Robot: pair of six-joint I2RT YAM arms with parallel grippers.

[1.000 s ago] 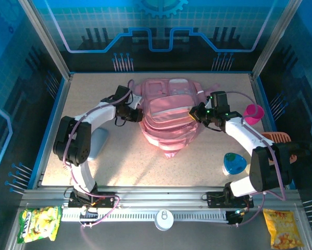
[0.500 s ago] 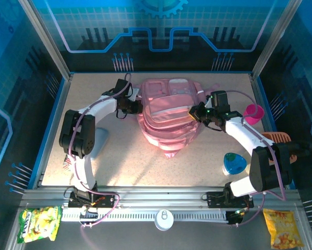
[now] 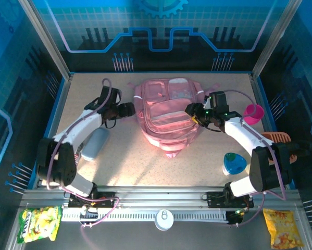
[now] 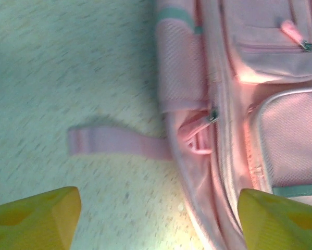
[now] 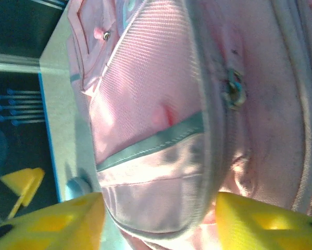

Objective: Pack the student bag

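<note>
The student bag point(image 3: 169, 117) lies flat in the middle of the worktop point(image 3: 124, 161), its front pockets facing up. My left pincer point(image 3: 129, 109) hangs open just beside its left edge, gripping nothing, with a loose pink strap point(image 4: 116, 141) lying below. My right pincer point(image 3: 189, 110) stands open over the bag's right side.

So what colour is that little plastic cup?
The small goblet cup is magenta, clearest in top view.

One student bag point(image 3: 169, 112), one magenta cup point(image 3: 253, 112), one grey-blue pouch point(image 3: 95, 145) and one blue teardrop-shaped container point(image 3: 233, 163) are sitting on the bench point(image 3: 197, 166), one orange basket point(image 3: 275, 137) is lying at its right edge, and two yellow snack packets point(image 3: 39, 223) point(image 3: 283, 227) are lying by the near rail.
</note>
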